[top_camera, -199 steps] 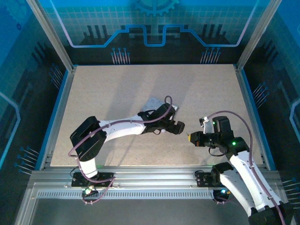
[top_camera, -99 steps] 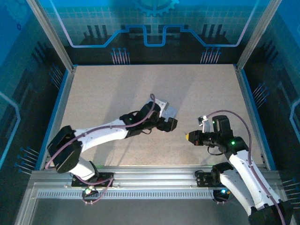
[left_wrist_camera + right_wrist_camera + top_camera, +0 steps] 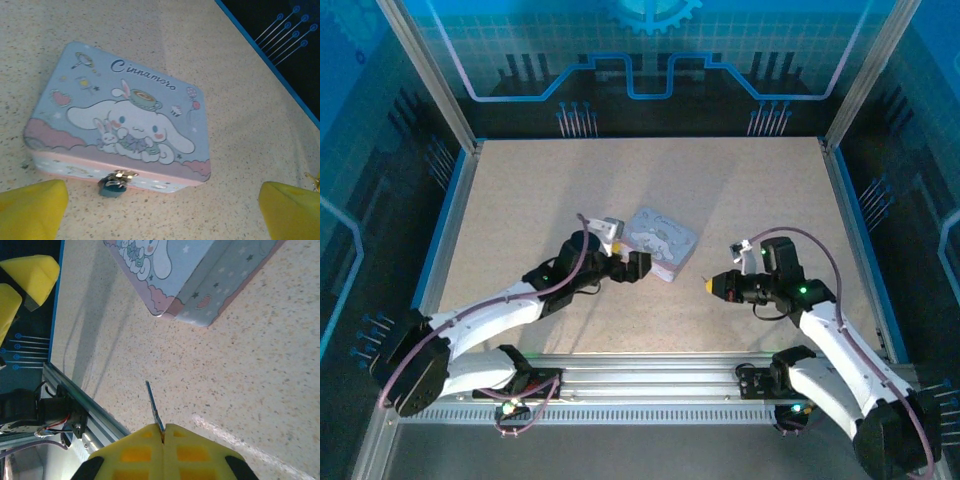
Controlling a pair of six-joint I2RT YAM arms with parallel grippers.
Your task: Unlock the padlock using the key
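Padlock: barely started. Got key clamped in right gripper, left gripper wide open facing box, nothing inserted yet.

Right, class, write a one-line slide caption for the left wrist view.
Open left gripper faces a cartoon-printed box on the table, a small padlock hanging at its near side.

This is looking like a robotics lab cell: aluminium posts are framing it, blue panels printed with circuit lines and a gear are walling it in, a speckled table is lying inside, and an aluminium rail is carrying two white cabled robot arms
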